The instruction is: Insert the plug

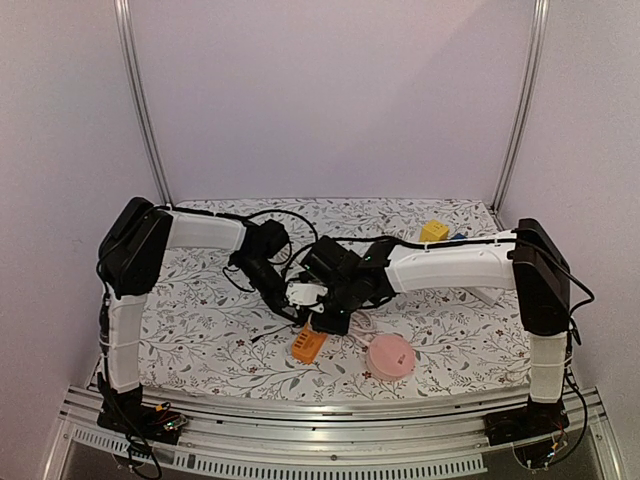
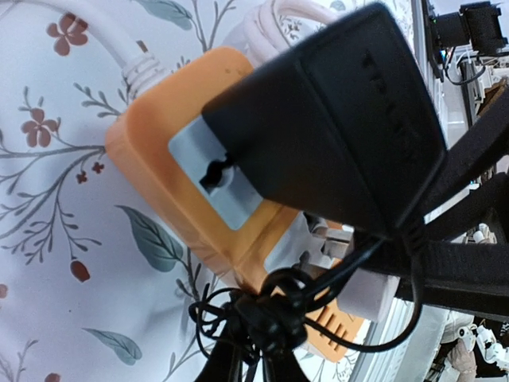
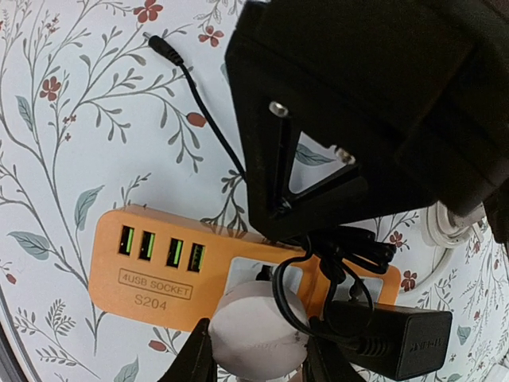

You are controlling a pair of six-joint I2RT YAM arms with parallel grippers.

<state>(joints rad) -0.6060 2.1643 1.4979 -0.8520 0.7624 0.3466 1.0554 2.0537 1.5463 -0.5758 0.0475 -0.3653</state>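
An orange power strip [image 3: 159, 267] lies flat on the flowered cloth, also seen from above [image 1: 308, 343]. My right gripper [image 3: 258, 350] is shut on a round white plug [image 3: 258, 326], which it holds right over one of the strip's grey sockets [image 3: 286, 274]. Whether its pins are in the socket is hidden. A black adapter [image 3: 394, 341] sits at the strip's other end and looms large in the left wrist view [image 2: 334, 119]. My left gripper [image 2: 253, 350] is shut on the adapter's bundled black cable [image 2: 278, 314], close above the strip.
A pink round lid [image 1: 390, 356] lies just right of the strip near the front edge. A yellow block [image 1: 433, 231] sits at the back right. A loose thin black lead with a barrel tip [image 3: 163, 48] trails across the cloth. Both arms crowd together over the strip.
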